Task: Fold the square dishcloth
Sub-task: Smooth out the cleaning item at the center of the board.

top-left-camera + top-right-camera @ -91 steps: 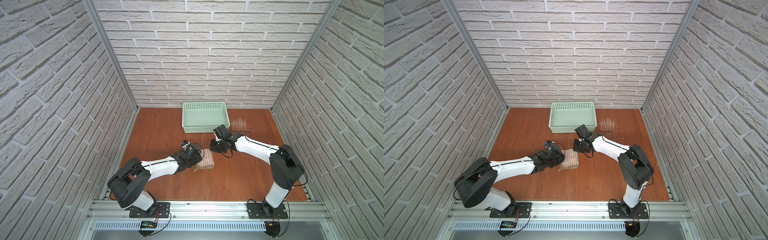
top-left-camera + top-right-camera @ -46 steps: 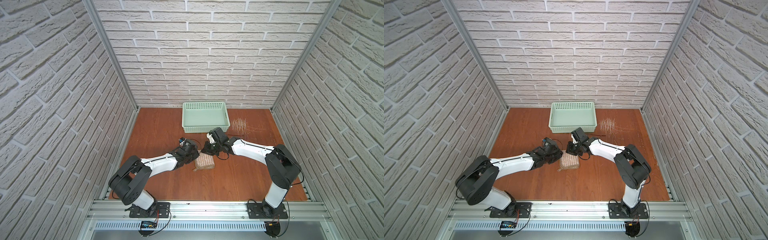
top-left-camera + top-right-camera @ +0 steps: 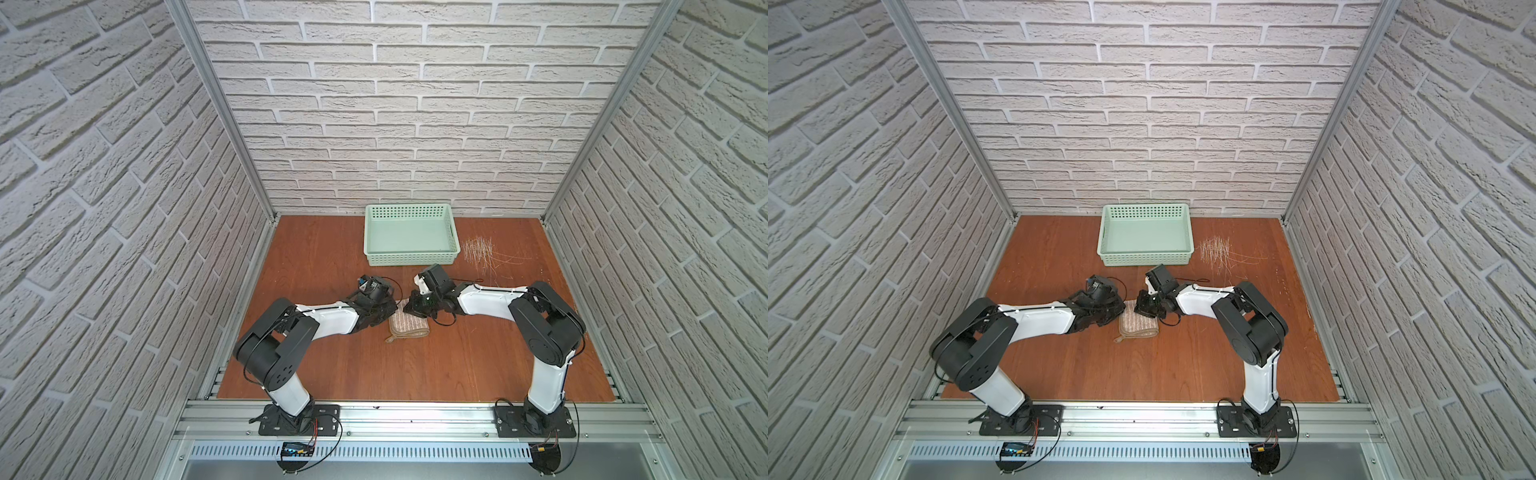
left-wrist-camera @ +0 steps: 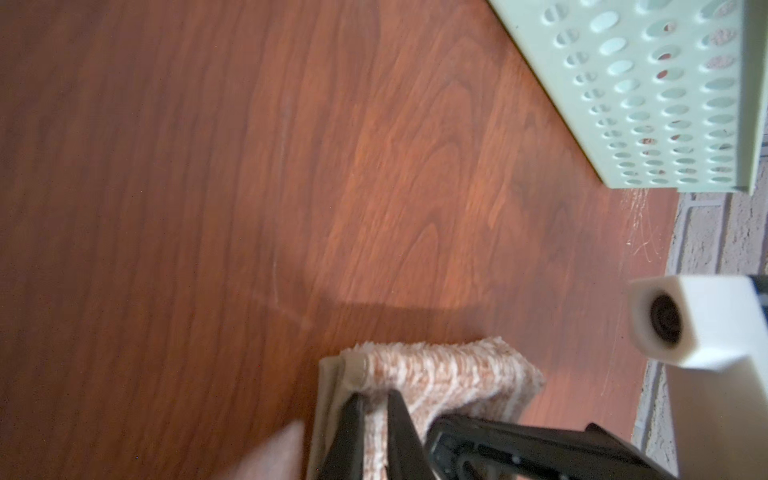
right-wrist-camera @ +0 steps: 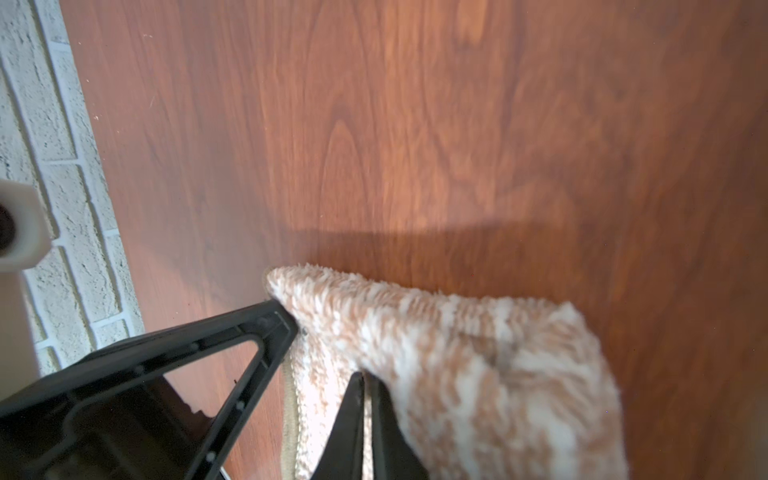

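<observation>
Dishcloth: the dishcloth (image 3: 409, 326) lies near the middle of the surface (image 3: 374, 374), doubled into a narrow bundle. It is clear of the basket (image 3: 411, 258), which stands at the far edge.
Left pincer: my left pincer (image 4: 372, 419) is closed on the hemmed corner at the bundle's far side, with pile showing between the jaws.
Right pincer: my right pincer (image 5: 368, 415) is pressed nearly together on that same far side, with a thin strip of cloth caught between the jaws.
Spacing: the two pincers stand just beside each other.
Step in hand: I judge this to be the take-up of the far side for a further fold toward the near edge.
Risk, layers: I cannot tell how many layers each pincer has. If it is only the top one, the bundle would open rather than fold.
Risk, collision: with the pincers this close, any inward drift could knock them together.
Risk, skew: unequal travel of my two arms would lay the fold crooked.
Risk, slip: the thick pile gives under the jaws and my right hold looks shallow, so a quick lift could pull the cloth free.
Risk, drag: the surface looks smooth, so a low carry could slide the whole bundle instead of turning it.
Loop: the loop (image 3: 387, 340) sticks out at the bundle's corner toward the near and left edges, and may end up outside the fold.
</observation>
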